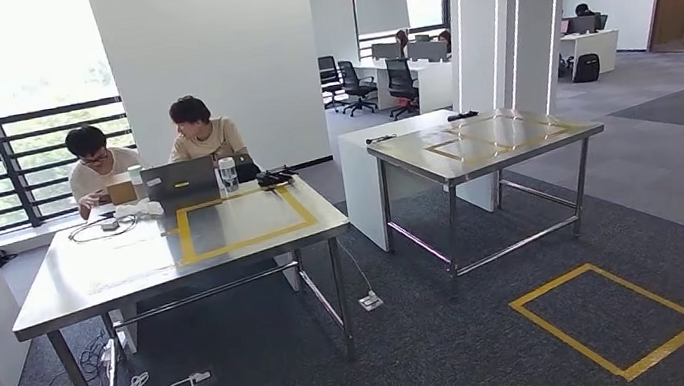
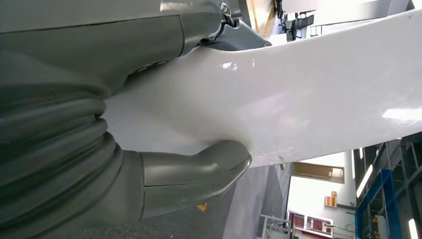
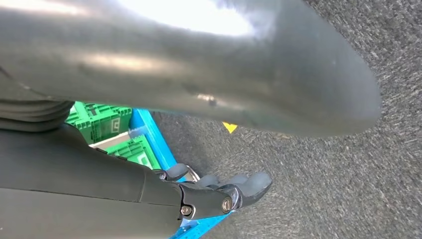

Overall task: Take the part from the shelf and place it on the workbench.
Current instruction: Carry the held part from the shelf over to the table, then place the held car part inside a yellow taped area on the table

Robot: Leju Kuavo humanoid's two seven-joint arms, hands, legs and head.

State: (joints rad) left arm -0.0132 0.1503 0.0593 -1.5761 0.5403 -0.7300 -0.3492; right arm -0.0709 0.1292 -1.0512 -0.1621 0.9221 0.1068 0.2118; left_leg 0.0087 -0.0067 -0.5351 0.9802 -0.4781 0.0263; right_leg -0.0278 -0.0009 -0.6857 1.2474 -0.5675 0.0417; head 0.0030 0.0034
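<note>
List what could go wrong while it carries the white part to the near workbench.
1. The left robot hand holds the large white part near one edge, so it may tilt or slip.
2. People, a laptop and cables sit along the workbench; a placement outside the yellow rectangle could hit them.
</note>
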